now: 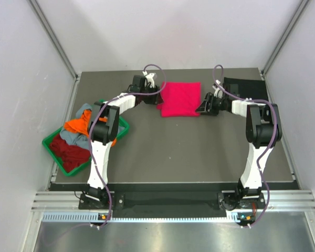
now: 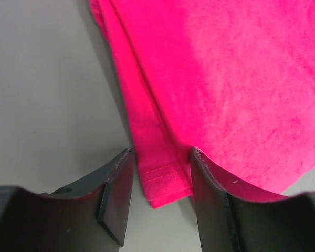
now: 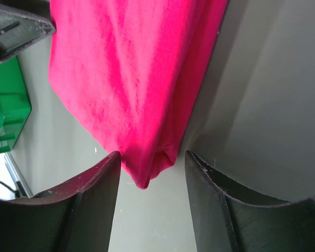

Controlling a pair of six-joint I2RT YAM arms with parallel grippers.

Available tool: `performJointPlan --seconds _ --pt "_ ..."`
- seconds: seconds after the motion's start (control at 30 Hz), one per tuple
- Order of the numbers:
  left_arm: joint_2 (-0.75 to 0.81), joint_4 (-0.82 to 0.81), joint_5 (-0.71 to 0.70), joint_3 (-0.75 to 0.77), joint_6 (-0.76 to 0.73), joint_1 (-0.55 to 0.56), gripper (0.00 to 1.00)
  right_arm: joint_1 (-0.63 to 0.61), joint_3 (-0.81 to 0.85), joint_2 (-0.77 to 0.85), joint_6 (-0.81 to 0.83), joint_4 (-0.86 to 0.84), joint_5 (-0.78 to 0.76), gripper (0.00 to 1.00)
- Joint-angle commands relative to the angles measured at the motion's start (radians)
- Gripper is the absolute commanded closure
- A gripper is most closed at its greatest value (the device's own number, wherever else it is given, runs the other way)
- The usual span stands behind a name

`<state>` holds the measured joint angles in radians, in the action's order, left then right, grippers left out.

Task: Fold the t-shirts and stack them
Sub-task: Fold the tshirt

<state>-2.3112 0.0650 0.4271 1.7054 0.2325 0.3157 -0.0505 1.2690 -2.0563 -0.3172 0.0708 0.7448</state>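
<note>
Five t-shirts were in sight. A folded pink-red t-shirt [image 1: 179,98] lay flat at the back middle of the table [image 1: 163,152], and a black t-shirt [image 1: 245,88] was spread at the back right corner. An orange t-shirt [image 1: 76,126], a dark red t-shirt [image 1: 68,149] and a grey-blue t-shirt [image 1: 84,111] were heaped in the one green tray [image 1: 48,143] at the left edge.

Two grippers flanked the pink-red tee, the left gripper [image 1: 153,98] at its left side and the right gripper [image 1: 202,105] at its right. Only the top view showed the black tee and the whole heap.

The left wrist view alone showed a stitched hem corner lying on the table between the left gripper's [image 2: 161,157] spread, released fingers. The right wrist view showed a folded corner between the right gripper's [image 3: 152,157] parted fingers, clamping nothing.
</note>
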Motion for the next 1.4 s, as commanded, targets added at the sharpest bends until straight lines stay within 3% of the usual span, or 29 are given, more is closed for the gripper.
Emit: performJointPlan --seconds 0.0,0.13,0.17,0.3,0.33,0.4,0.67,0.73,0.77,0.8,0.83,0.97,1.07,1.23,1.3,1.37 --pt "-0.028 0.047 0.030 0.005 -0.019 0.025 0.50 -0.015 -0.025 0.005 0.001 -0.063 0.001 0.48" --pt "0.001 0.039 0.093 -0.053 0.002 0.033 0.57 -0.020 -0.069 0.030 -0.016 -0.106 0.002 0.53" --pt "0.018 0.039 0.110 -0.064 0.007 0.031 0.59 -0.026 -0.080 0.036 -0.022 -0.112 0.002 0.59" --pt "0.068 0.027 0.165 -0.122 0.060 0.031 0.74 -0.035 -0.161 0.077 -0.059 -0.134 -0.001 0.74" --pt "0.076 0.029 0.171 -0.145 0.074 0.031 0.83 -0.037 -0.181 0.106 -0.065 -0.149 -0.005 0.76" --pt "0.105 0.022 0.200 -0.176 0.115 0.031 0.89 -0.041 -0.245 0.142 -0.077 -0.166 -0.015 0.83" --pt "0.232 0.047 0.208 -0.369 0.195 0.039 0.97 -0.043 -0.424 0.321 -0.103 -0.114 -0.068 0.86" --pt "0.254 0.059 0.213 -0.400 0.202 0.039 0.96 -0.043 -0.467 0.358 -0.099 -0.103 -0.074 0.82" --pt "0.259 0.088 0.213 -0.400 0.205 0.039 0.95 -0.043 -0.477 0.367 -0.099 -0.101 -0.071 0.75" --pt "0.266 0.137 0.196 -0.386 0.196 0.039 0.83 -0.043 -0.493 0.380 -0.095 -0.100 -0.071 0.69" --pt "0.266 0.137 0.182 -0.382 0.195 0.039 0.76 -0.043 -0.494 0.386 -0.095 -0.094 -0.071 0.69" --pt "0.317 0.205 0.075 -0.345 0.147 0.039 0.52 -0.043 -0.441 0.406 -0.042 0.015 -0.129 0.52" --pt "0.319 0.274 -0.009 -0.267 0.119 0.039 0.52 -0.038 -0.353 0.407 -0.010 0.102 -0.189 0.49" --pt "0.286 0.274 0.024 -0.165 0.128 0.039 0.56 -0.025 -0.185 0.363 0.004 0.199 -0.206 0.50" --pt "0.277 0.234 0.062 -0.161 0.143 0.040 0.57 -0.025 -0.119 0.345 0.013 0.211 -0.187 0.54" --pt "0.250 0.182 0.079 -0.152 0.154 0.042 0.59 -0.025 -0.073 0.328 0.018 0.218 -0.158 0.65"
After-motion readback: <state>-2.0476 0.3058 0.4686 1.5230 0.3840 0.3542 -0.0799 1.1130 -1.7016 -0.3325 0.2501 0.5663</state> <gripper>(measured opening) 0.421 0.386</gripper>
